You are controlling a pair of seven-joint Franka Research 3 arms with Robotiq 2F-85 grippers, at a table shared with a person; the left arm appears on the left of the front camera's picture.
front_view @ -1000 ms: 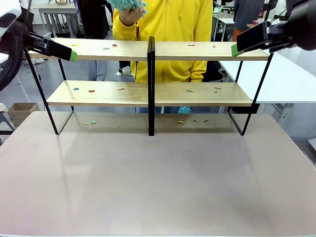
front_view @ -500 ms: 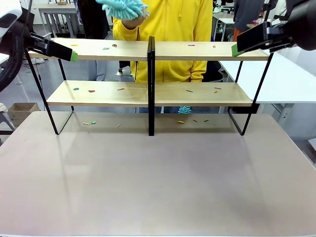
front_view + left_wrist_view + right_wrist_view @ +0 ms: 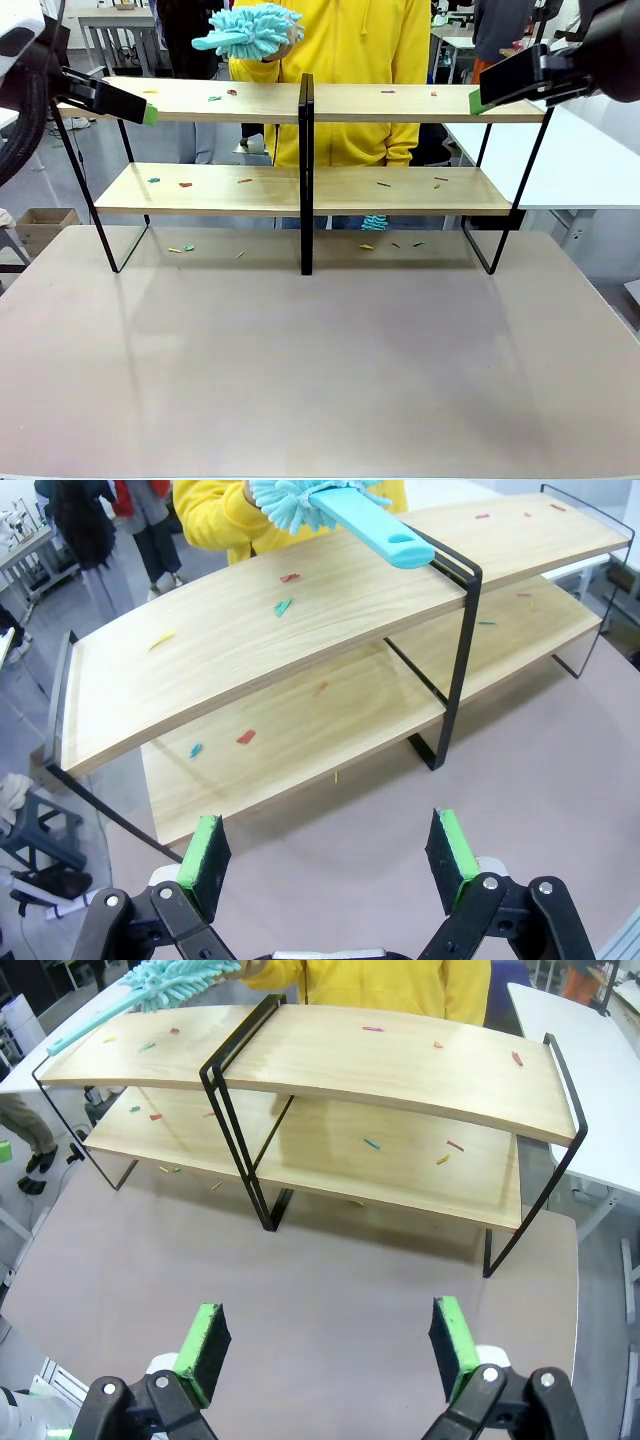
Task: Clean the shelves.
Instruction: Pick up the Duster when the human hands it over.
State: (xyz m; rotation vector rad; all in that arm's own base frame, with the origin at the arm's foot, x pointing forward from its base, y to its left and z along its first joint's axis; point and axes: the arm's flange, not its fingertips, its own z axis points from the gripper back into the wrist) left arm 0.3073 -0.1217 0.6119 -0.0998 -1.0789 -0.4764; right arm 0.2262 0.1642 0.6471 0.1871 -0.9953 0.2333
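So the shelves (image 3: 400,190) sit right between both tools, out ahead of each. The left tool (image 3: 330,845) and right tool (image 3: 330,1345) are wide open, gripping nothing.

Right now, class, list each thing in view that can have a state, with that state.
Two-tier light-wood rack on black metal frame: upright, both boards strewn with small coloured scraps.
Turquoise fluffy duster: held by the person over the top board.
Left pincer: open, empty.
Right pincer: open, empty.
Grey-brown tabletop: few scraps under the rack.
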